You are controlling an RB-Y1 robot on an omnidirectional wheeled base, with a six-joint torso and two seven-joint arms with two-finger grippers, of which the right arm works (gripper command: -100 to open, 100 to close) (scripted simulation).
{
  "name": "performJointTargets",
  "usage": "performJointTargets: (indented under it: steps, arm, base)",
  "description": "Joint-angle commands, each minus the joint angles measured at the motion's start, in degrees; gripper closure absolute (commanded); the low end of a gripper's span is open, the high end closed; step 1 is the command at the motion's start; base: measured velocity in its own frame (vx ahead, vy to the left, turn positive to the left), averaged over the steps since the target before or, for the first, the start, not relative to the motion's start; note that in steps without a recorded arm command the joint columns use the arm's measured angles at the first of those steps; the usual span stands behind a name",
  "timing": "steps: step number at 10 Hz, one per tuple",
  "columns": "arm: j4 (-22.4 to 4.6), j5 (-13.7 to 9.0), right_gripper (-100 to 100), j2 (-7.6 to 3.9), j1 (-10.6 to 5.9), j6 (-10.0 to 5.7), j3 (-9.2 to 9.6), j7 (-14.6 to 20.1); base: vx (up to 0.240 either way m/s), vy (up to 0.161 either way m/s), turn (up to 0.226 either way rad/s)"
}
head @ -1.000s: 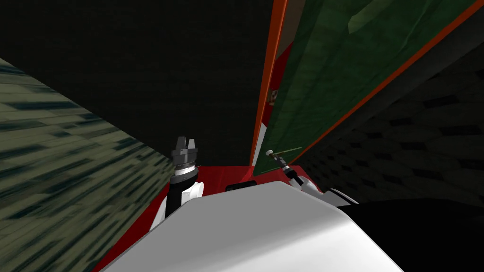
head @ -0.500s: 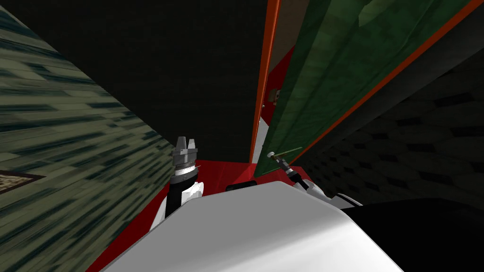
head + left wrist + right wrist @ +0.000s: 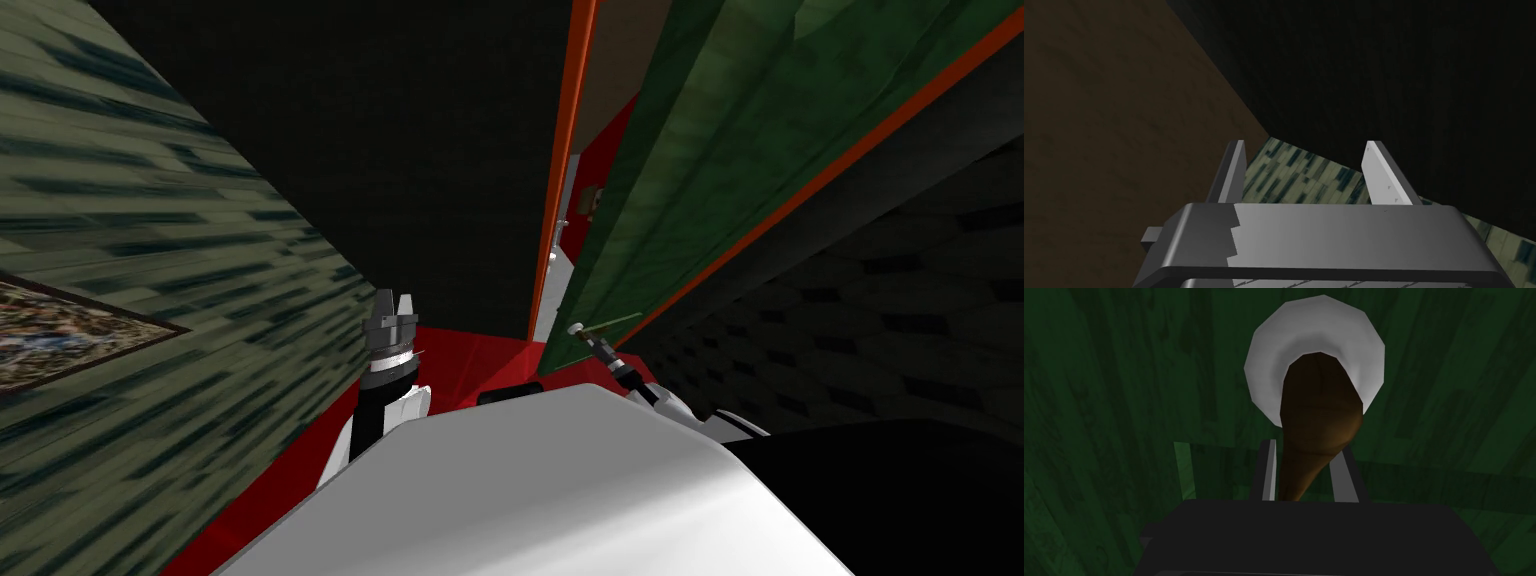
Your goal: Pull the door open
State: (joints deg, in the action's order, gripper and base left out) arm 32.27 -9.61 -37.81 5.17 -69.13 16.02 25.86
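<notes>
1. Right hand. My right gripper (image 3: 1305, 450) is clamped on the brown, tapering lever handle (image 3: 1316, 413). Its two thin grey fingers (image 3: 1268, 470) press the lever's sides near its free end, one on each side. The lever runs straight ahead of the hand between them. In the head view, the right gripper (image 3: 598, 343) sits low against the door, at the end of my right forearm.

2. Handle mount. The far end of the lever joins a white round plate (image 3: 1324, 333). This plate lies directly ahead of the fingertips, flat on the door face.

3. Door. The dark green, wood-grained door (image 3: 1124, 388) is the surface behind the handle, directly in front of the right hand. In the head view, the door (image 3: 700, 150) stands ajar. A gap shows between its handle-side edge and the orange door frame post (image 3: 565, 150), just left of the right hand. Red floor (image 3: 470, 360) shows below the hand and through the gap.

4. Left hand. My left gripper (image 3: 393, 297) is raised in front of my chest, left of the right hand and well apart from the door and handle. Its fingers (image 3: 1381, 175) stand spread wide.

5. Surroundings. An olive, streak-patterned wall (image 3: 150, 230) carrying a framed picture (image 3: 70, 330) lies to the left of the left hand.
</notes>
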Motion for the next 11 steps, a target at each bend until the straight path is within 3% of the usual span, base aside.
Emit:
performJointTargets:
  steps: [1, 6, 8, 11]
  arm:
    - [-1.1, -0.1, 100, -0.13, 0.39, -1.62, 0.47, 0.1]
    - [-3.3, -0.7, 100, -1.00, 1.08, -5.35, 1.36, 0.6]
    - [-2.8, -0.6, 100, -0.73, 1.37, -4.77, 1.53, 0.5]
    - [-3.9, -0.8, 100, -0.81, 1.12, -5.78, 1.95, 0.7]
  base:
    - [-0.207, -0.117, 0.192]
    - [-0.220, -0.109, 0.187]
    - [-0.090, -0.038, 0.044]
    - [-0.181, -0.076, 0.183]
